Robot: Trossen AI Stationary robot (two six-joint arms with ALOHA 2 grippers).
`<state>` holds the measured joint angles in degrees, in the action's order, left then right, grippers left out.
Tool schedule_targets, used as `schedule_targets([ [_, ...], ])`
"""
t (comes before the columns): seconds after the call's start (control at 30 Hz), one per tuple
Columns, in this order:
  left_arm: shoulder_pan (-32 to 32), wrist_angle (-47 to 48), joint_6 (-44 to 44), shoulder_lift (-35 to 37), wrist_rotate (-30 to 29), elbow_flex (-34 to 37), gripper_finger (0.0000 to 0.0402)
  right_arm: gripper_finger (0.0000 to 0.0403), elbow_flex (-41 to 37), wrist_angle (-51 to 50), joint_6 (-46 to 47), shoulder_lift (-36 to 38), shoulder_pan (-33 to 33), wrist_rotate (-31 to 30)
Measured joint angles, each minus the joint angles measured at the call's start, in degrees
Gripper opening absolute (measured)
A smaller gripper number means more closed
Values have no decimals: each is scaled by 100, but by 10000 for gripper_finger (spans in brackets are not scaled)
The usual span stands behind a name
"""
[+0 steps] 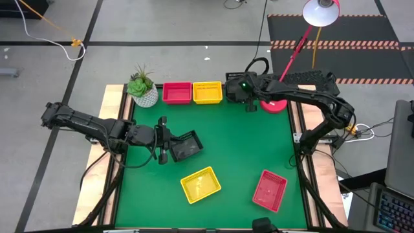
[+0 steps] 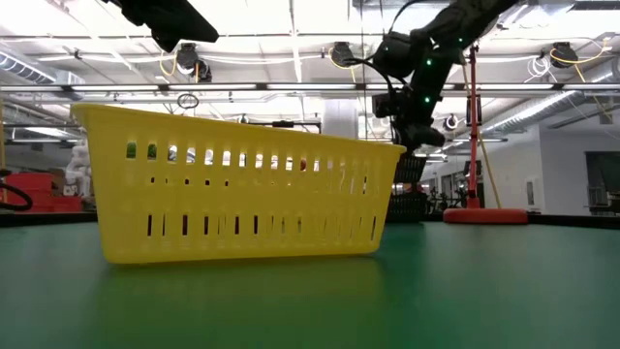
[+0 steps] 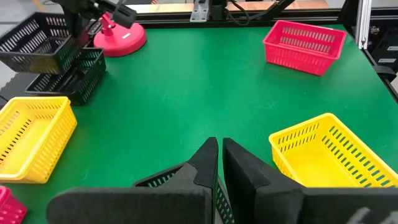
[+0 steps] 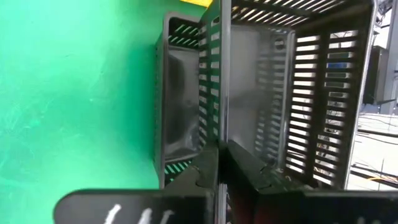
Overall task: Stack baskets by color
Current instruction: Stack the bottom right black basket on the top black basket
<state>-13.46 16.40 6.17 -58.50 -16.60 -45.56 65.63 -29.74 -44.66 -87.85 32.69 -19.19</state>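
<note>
My right gripper [image 1: 250,102] is shut on a black basket [image 3: 36,38], held just above a second black basket [image 3: 69,78] that stands on the mat at the far edge. My left gripper [image 1: 163,140], at the table's left, is shut on a third black basket [image 1: 185,146]. A red basket [image 1: 176,92] and a yellow basket [image 1: 207,92] sit side by side at the far edge. Another yellow basket [image 1: 200,184] and another red basket [image 1: 270,190] rest on their bottoms near the front. My left gripper pinches one side wall [image 3: 163,179] of its black basket, coming from the table's left and slanting down. The basket sticks out past the fingers, tilted. The fingers hide the place of contact. My right gripper pinches a slotted side wall [image 4: 219,115] of its black basket at the rim, one finger inside and one outside. The fingers slant down from the table's right. The basket hangs lifted, partly over the other black basket [image 4: 177,93].
A round red lamp base [image 1: 274,106] stands right next to my right gripper, with its stem leaning toward the far right. A potted plant [image 1: 143,87] stands at the far left corner. Open green mat [image 1: 239,142] lies in the middle.
</note>
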Motion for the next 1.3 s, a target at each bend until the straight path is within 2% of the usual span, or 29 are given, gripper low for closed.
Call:
schedule_targets([
  [0.2, 0, 0, 2, 0, 0, -2, 24, 9, -299, 446, 2, 0, 44, 288],
  [0.37, -2, 0, 4, 0, 0, 0, 24, 9, -458, 880, 13, 0, 108, 301],
  [1.3, 0, -22, 4, 0, 0, 0, 24, 9, -697, 1109, 345, -2, 181, 442],
])
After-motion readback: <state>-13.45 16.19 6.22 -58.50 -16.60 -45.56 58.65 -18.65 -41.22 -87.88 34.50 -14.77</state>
